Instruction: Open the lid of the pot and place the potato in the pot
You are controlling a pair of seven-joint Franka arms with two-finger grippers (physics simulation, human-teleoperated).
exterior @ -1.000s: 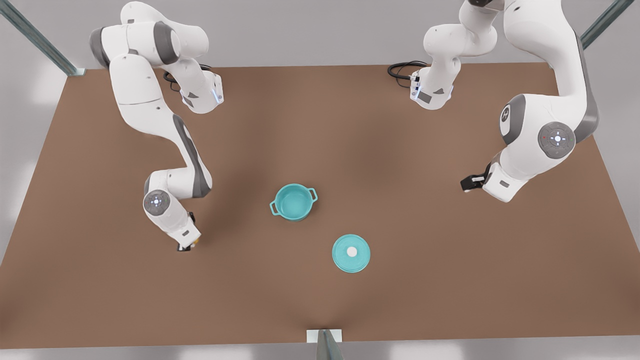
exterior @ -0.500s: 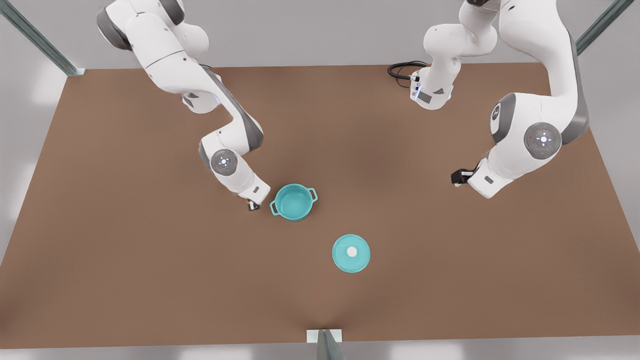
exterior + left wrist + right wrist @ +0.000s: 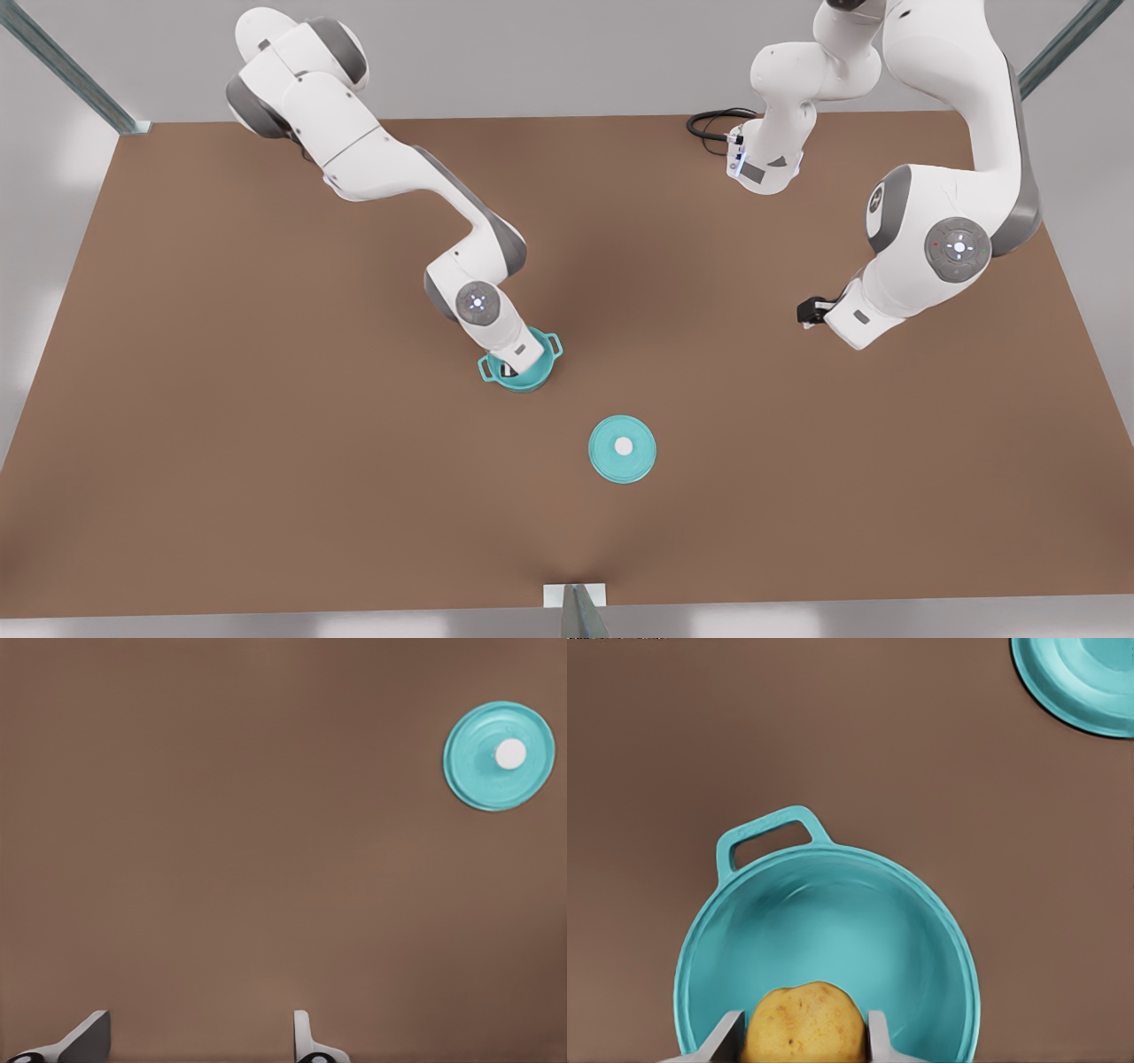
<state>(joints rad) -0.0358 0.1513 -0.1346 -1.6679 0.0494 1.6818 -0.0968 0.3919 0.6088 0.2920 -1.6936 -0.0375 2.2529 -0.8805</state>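
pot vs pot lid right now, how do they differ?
The pot is a deep open bowl with loop handles; the pot lid is a flat disc with a white knob.
The pot sits under the right gripper, which holds the potato; the pot lid lies alone on the table.
Both are teal.

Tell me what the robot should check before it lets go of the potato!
1. Lid off the pot: ok. The lid lies flat on the table, apart from the pot.
2. Potato held: ok. The right gripper is shut on the potato.
3. Potato above the opening: ok. In the right wrist view it hangs over the pot's inside, near the rim.
4. Pot empty: ok. The inside that shows is bare teal.
5. Other arm out of the way: ok. The left gripper is open and waits over bare table, far from the pot.
6. How high the potato hangs above the bottom: cannot tell.
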